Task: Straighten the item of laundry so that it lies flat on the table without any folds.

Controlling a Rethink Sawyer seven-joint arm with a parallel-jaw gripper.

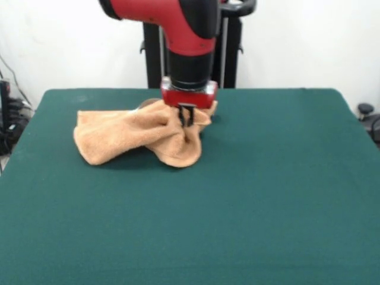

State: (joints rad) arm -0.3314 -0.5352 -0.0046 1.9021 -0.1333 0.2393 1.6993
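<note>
The orange-tan terry towel [133,135] lies bunched and folded on the green table [249,196], toward the far left of centre. Its right part is pulled up into a ridge. My gripper [186,120] comes down from the red and black arm and is shut on the towel's raised fold at the right end. The left part of the towel rests on the cloth in a thick fold. A brown and white bit shows at the towel's far edge, left of the gripper.
The robot's black pedestal [228,53] stands behind the table's far edge. Cables and dark gear [9,119] sit off the left edge, and a dark object [368,116] off the right edge.
</note>
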